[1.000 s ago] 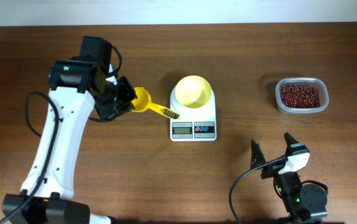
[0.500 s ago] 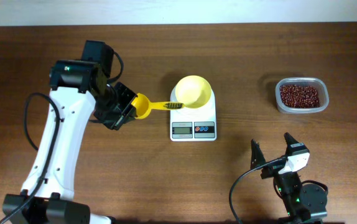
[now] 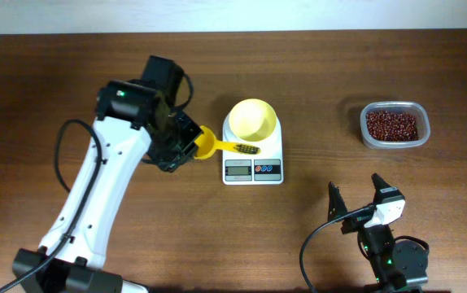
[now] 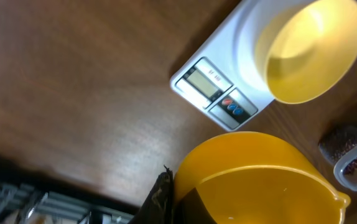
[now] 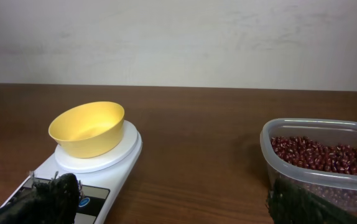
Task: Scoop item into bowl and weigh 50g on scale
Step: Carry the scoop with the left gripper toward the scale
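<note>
Jaws of left gripper (image 3: 188, 146): clamped on yellow scoop (image 3: 208, 145), just left of scale (image 3: 275, 151). Right gripper (image 3: 357, 202): spread wide, holding nothing, right of scale. Bowl (image 3: 253, 120): atop scale. Beans (image 3: 392, 124): in tub (image 3: 364, 122), well right of scale.

bowl (image 3: 253, 119): pale yellow, empty, upright on scale | scale (image 3: 253, 169): white, level | beans (image 3: 392, 124): red-brown heap, well right of scale

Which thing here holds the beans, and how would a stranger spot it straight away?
On the brown table, find the white scale in the middle with the pale yellow bowl on it. Look well to the right along the table, where a tub stands alone. It is the only see-through container, rounded-rectangular, and filled with small dark red-brown beans.
</note>
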